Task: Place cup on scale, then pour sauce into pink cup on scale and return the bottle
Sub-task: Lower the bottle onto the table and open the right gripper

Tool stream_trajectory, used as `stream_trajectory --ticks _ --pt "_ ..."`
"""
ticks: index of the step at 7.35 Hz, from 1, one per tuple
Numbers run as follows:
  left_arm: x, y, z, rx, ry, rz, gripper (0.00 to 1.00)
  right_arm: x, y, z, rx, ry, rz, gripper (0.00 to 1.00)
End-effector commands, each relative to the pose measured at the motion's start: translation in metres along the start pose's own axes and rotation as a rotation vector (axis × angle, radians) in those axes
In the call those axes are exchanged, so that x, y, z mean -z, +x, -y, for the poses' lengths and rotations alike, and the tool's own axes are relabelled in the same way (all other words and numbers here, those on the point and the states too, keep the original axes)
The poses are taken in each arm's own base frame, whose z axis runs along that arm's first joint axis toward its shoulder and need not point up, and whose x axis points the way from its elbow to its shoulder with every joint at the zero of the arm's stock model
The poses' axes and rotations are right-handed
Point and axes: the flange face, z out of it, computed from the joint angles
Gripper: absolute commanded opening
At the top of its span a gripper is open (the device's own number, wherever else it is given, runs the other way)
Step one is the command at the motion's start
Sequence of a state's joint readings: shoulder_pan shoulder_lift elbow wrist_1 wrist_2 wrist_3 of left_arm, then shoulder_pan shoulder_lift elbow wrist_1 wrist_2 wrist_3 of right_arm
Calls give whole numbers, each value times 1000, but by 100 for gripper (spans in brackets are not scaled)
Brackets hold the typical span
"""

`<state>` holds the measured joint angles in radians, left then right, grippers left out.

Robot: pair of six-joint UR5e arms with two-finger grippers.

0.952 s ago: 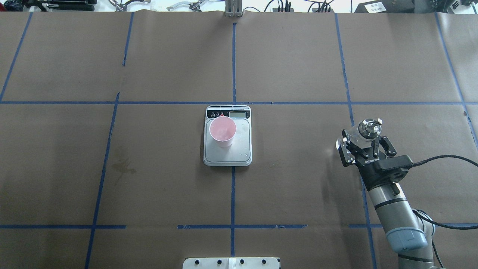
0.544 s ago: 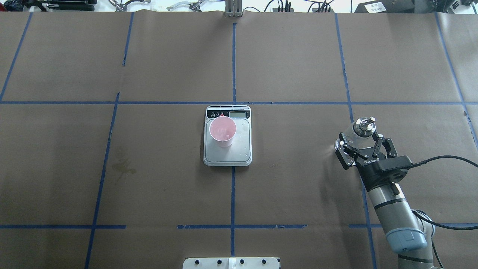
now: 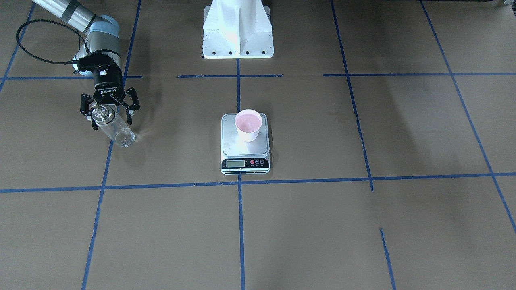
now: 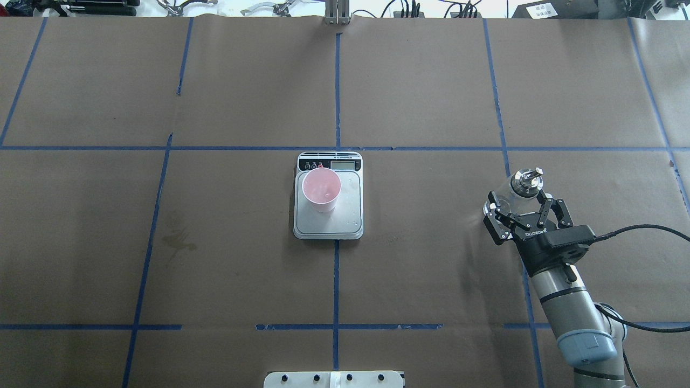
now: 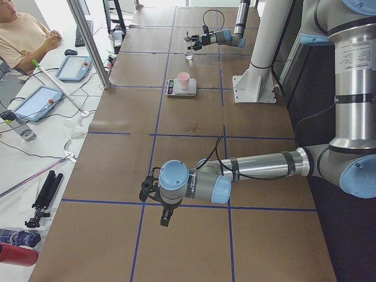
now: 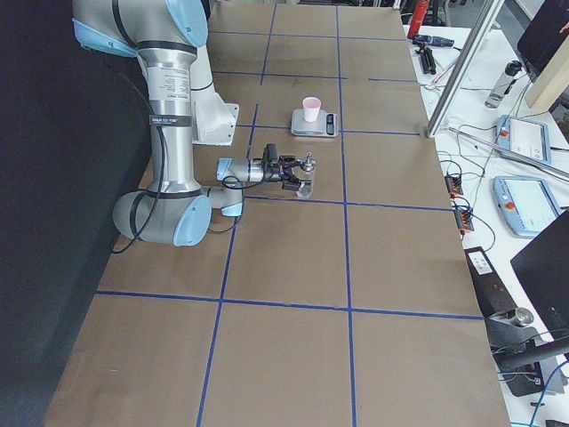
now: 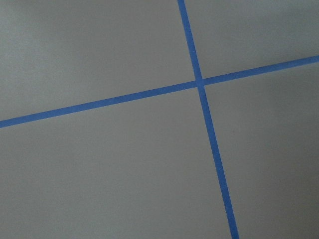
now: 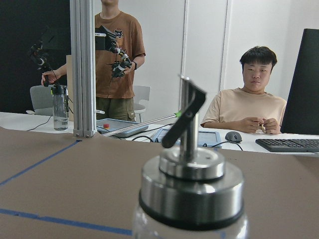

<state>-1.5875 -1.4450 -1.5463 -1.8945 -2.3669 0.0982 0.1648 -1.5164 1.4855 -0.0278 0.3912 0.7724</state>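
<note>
Desk [image 4: 161,258] middle: 1 cup [image 4: 321,188] on 1 scale [image 4: 330,218]; near its right edge 1 bottle [image 4: 526,180] stands between my right pincer's [image 4: 524,209] released fingers; left pincer [image 5: 154,191], can't tell; open room all round

Pink cup [image 4: 321,188]; silver scale [image 4: 351,211]; bottle [image 3: 119,133] seemingly clear, silver cap [image 3: 101,114]; blue-gridded brown table [image 4: 431,81].

- Brown paper sheet [image 4: 431,81] covering the table, marked into large squares by blue tape lines [image 4: 337,91].
- Faint dark stain [image 4: 178,237] on the paper.
- Upright silver aluminium post [image 8: 83,69] at the table's edge.
- Seated person in a beige T-shirt [image 8: 251,107] behind a black keyboard [image 8: 289,145] and dark mouse [image 8: 233,136].
- Standing person in a brown printed T-shirt [image 8: 115,55], head out of frame.
- Clear drinking bottle with dark lid [image 8: 60,107] on the white desk.
- Black folded tripod [image 5: 44,197] lying beside the table.
</note>
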Motion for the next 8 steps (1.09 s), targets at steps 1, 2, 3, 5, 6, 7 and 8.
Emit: stream_trajectory --ticks 1,2,3,5,6,7,8 --pt "0 0 0 -1 -1 0 100 2 -4 9 -12 6 7 100" --pt "0 0 0 -1 -1 0 100 3 -5 18 -24 23 -2 100" --pt "0 0 0 0 0 0 100 5 -8 26 -22 46 -18 100" --pt "0 1 1 -2 0 -2 100 10 -15 45 -9 92 -50 100" --pt "0 0 0 0 0 -1 100 14 -13 48 -13 115 -67 100" --pt "0 1 1 -2 0 -2 100 21 -10 50 -22 131 -65 100" --pt "0 1 1 0 0 -2 100 25 -6 53 2 150 -80 100"
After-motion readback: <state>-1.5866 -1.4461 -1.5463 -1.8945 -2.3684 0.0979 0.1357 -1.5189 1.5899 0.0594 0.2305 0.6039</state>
